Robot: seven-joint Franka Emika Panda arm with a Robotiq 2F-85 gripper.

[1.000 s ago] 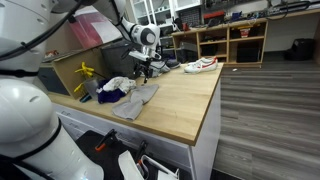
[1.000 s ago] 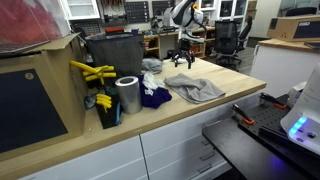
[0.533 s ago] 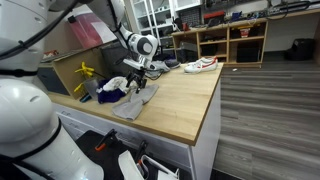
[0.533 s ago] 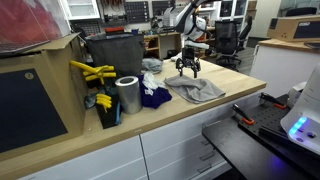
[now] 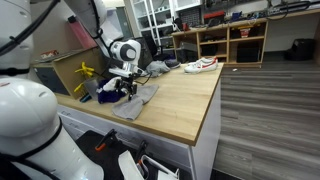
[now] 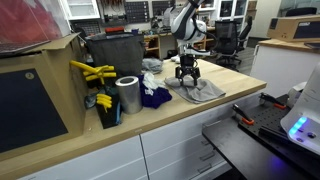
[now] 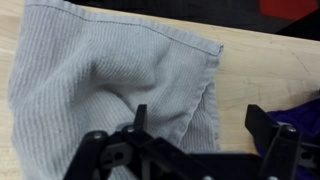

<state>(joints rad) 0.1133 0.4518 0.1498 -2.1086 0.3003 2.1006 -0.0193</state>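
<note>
Gripper spread wide, grasping nothing, low over grey towel. Towel's right edge lies between jaws; contact unclear. Blue cloth just beside.

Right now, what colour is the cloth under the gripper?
Grey cloth; shows best in wrist view.

You have bright, even overhead light in both exterior views, with only soft shadows on the desk. Your wrist view is grainy and slightly blurred, and the pincer reads as a dark silhouette.
</note>
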